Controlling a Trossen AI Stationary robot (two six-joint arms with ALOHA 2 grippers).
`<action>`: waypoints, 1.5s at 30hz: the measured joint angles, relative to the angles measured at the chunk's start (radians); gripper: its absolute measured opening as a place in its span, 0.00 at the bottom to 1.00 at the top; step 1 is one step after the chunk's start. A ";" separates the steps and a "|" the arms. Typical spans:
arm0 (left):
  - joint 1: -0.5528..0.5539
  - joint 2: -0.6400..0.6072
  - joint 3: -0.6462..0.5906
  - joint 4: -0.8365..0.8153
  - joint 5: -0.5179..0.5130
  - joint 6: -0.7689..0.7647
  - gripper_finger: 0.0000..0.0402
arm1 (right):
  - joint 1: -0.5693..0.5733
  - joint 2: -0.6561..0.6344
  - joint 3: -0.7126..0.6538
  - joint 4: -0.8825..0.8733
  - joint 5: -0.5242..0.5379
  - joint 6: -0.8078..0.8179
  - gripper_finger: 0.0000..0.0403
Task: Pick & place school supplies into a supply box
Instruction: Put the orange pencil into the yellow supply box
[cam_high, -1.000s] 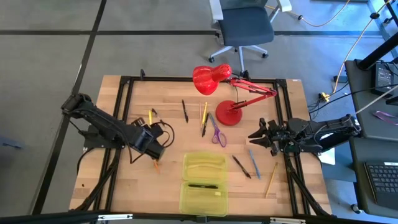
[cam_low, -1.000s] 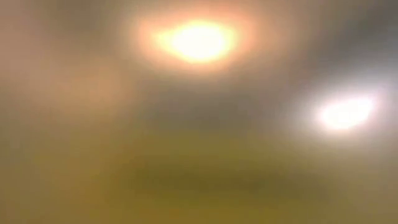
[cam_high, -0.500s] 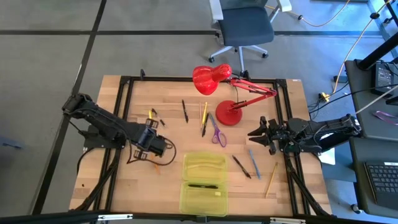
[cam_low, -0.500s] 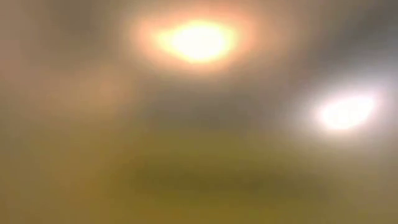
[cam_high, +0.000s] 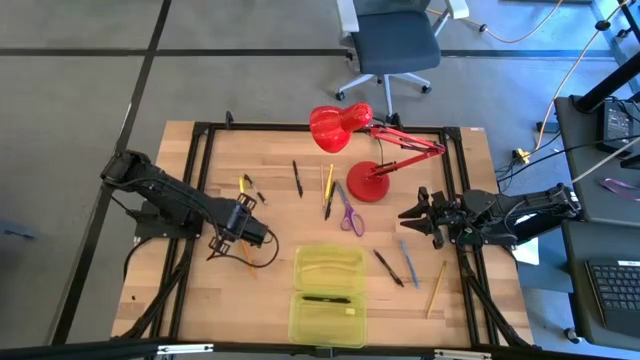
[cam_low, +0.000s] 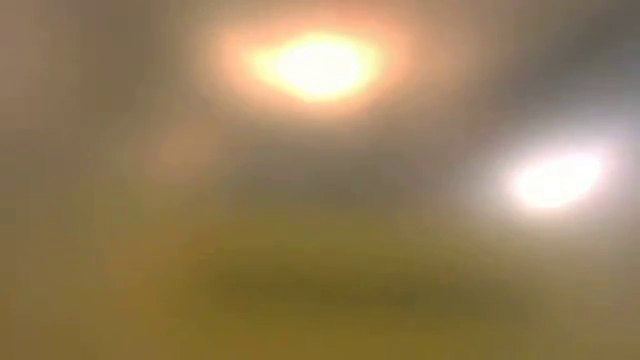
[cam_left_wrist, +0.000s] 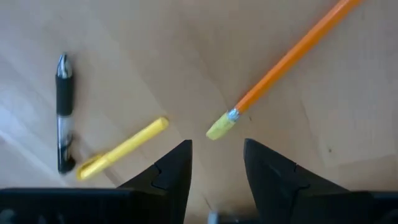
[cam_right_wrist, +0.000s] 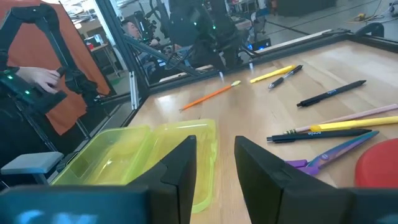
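**A:** Where's your left gripper (cam_high: 262, 238)?

**B:** I've got it low over the table (cam_high: 200, 290), left of the box (cam_high: 327, 296). Through its wrist camera I see the fingers (cam_left_wrist: 171, 174) spread with bare wood between them. The eraser end of the orange pencil (cam_left_wrist: 283, 59) lies just ahead of the tips, not touching either one.

**A:** Anything else near it?

**B:** A yellow marker (cam_left_wrist: 121, 149) and a black pen (cam_left_wrist: 63, 118) lie beside each other, off to one side of that pencil.

**A:** And the right gripper (cam_high: 413, 221)?

**B:** It hovers by the table's right edge, near the lamp (cam_high: 350, 140) base, pointing left. Its jaws stand apart and hold nothing.

**A:** The box itself?

**B:** Open at the near middle of the table, two halves one behind the other. The near half holds a black pen; the far half is empty.

**A:** The rest of the supplies?

**B:** Scissors (cam_high: 349, 215) lie near the lamp base, with pens to their left. A blue pen (cam_high: 408, 262) and a dark pen (cam_high: 388, 268) lie right of the box, and a pencil (cam_high: 437, 289) farther right.

**A:** The low camera?

**B:** Only a blur.
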 joint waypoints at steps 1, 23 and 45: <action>0.000 0.000 -0.007 0.006 -0.007 0.018 0.34 | 0.000 0.000 0.000 0.000 0.000 0.000 0.28; 0.000 0.000 -0.146 0.181 -0.001 0.152 0.30 | 0.000 0.000 0.000 0.000 0.000 -0.004 0.28; 0.018 0.043 -0.177 0.257 0.069 0.201 0.13 | 0.000 0.000 0.000 0.000 0.000 -0.004 0.28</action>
